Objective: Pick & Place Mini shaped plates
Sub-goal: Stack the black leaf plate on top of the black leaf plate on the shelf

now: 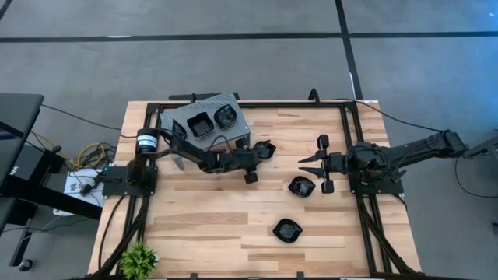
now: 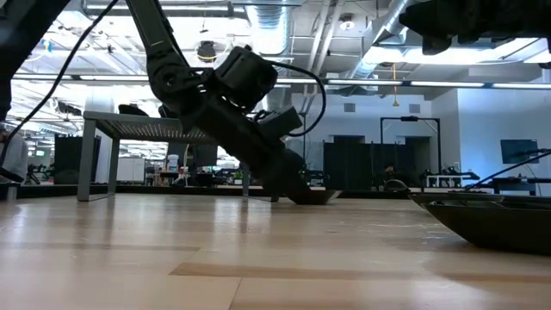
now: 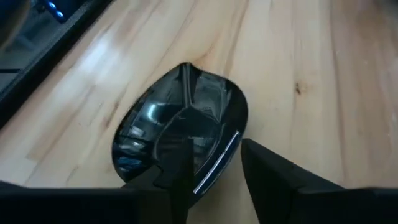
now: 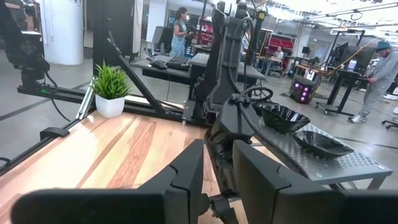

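Note:
A glossy black teardrop mini plate [image 3: 180, 124] lies on the wooden table right of the grey perforated stand [image 1: 206, 120]. My left gripper [image 3: 214, 171] is open and slants down at the plate's near rim, one finger over the hollow and one outside it. Three more plates [image 1: 199, 124] [image 1: 226, 117] sit on top of the stand. Two others [image 1: 302, 187] [image 1: 286, 230] rest on the table. My right gripper [image 1: 305, 163] hovers level at the right, open, with nothing between its fingers. My left gripper straddles the teardrop plate's rim [image 3: 219, 163] at its broad end, slanting down from the table's left. One finger [image 3: 177, 168] is over the hollow, the other [image 3: 267, 171] is outside above the table. Whether either finger touches the plate I cannot tell. The plate lies flat on the table.
A black metal frame [image 1: 346, 140] runs around the table's edges. A small potted plant [image 1: 138, 260] stands at the near left corner. Bare wood lies in the near middle of the table. People and benches show in the room beyond.

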